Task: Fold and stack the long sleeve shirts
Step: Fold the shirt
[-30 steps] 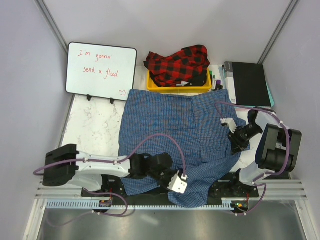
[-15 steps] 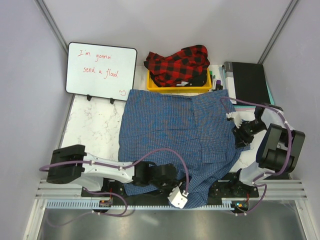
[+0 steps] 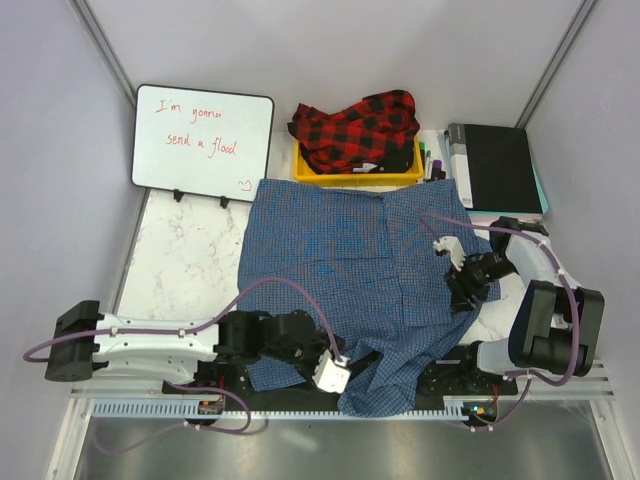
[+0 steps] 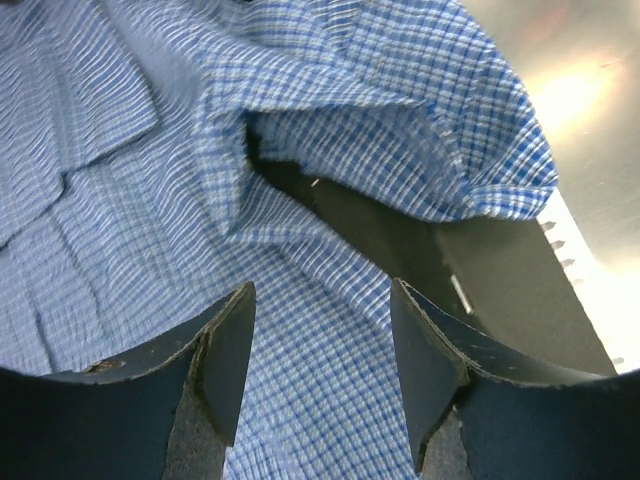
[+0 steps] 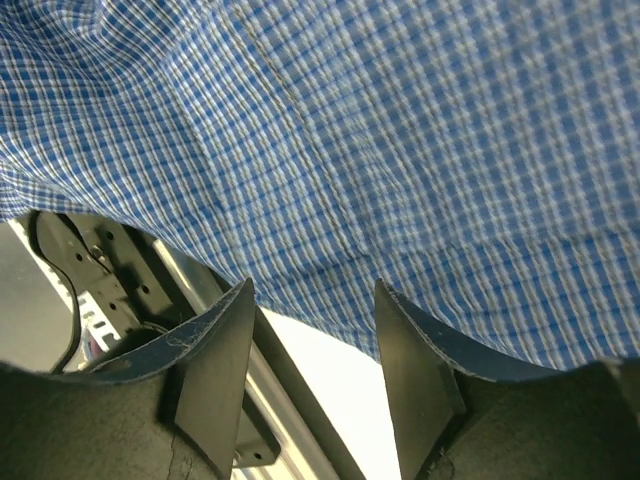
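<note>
- The left gripper point(image 4: 320, 300) is seen in the left wrist view with its jaws spread apart; nothing is pinched between the two dark fingers point(image 4: 225, 350).
- Blue checked cloth is seen through the gap, just beyond the fingertips. Whether the cloth is touched by the tips cannot be told.
- In this view a raised fold of the blue shirt point(image 4: 330, 90) is shown, with a dark hollow under it. The hem is draped over a black rail point(image 4: 500, 290) at the near edge of the table.
- The right gripper point(image 5: 312, 290) is seen in the right wrist view with its jaws likewise held apart, and no cloth is clamped between them.
- The upper part of that view is filled by the blue check, with a stitched seam running across it. Below the cloth's edge a strip of metal frame and a dark cable are shown.
- Only in the top view is the whole layout given: the blue shirt is spread flat over the middle of the marble table point(image 3: 185, 260), and its near hem is bunched and hung over the front edge between the two arm bases.
- From above, the left gripper is placed at that bunched hem and the right gripper at the shirt's right edge.
- The red-and-black plaid shirt point(image 3: 355, 130) is heaped in a yellow bin point(image 3: 305, 172) at the far edge, just beyond the blue shirt's collar end.
- A whiteboard point(image 3: 200, 140) with red handwriting is stood to the left of the bin, and a black binder point(image 3: 495, 165) is laid to its right.
</note>
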{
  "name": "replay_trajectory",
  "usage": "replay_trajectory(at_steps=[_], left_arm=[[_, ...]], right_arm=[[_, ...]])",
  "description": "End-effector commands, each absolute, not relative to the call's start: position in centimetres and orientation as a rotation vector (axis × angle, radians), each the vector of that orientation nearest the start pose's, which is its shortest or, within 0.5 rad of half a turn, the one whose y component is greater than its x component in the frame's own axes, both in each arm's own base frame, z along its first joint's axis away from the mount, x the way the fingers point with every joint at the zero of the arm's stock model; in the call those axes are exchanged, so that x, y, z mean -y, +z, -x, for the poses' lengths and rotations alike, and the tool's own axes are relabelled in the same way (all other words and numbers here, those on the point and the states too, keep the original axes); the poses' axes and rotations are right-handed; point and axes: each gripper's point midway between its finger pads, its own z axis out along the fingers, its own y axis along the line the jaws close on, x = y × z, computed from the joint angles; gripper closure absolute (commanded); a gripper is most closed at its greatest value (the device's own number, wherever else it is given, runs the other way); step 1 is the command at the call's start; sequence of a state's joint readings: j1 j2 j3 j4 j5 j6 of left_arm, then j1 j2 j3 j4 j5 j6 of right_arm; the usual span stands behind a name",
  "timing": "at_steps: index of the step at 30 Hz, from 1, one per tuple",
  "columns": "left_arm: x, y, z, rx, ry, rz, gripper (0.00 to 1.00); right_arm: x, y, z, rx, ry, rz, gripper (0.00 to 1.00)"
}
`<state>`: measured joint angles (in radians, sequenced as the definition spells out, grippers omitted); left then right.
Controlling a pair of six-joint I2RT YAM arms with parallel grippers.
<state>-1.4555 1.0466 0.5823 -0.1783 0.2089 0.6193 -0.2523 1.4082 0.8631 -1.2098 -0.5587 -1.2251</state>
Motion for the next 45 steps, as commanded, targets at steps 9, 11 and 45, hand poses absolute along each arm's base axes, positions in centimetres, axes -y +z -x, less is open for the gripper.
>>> replay_trajectory(at_steps=[9,11,45], left_arm=[[29.6,13.4,-9.6,-1.295,-0.552,-1.778,0.35],[29.3,14.1,-11.1,-1.341,-0.536,-1.711,0.34],[22.3,15.1,-22.9,-1.667,-0.405,-1.288,0.36]], right_arm=[[-2.4,3.8,-18.2,-2.661,0.694,1.130,0.41],[-2.2,3.6,-17.9,-2.682,0.685,1.122,0.41],[-5.1,9.8,-20.1,-2.479,0.945,1.086,1.00]])
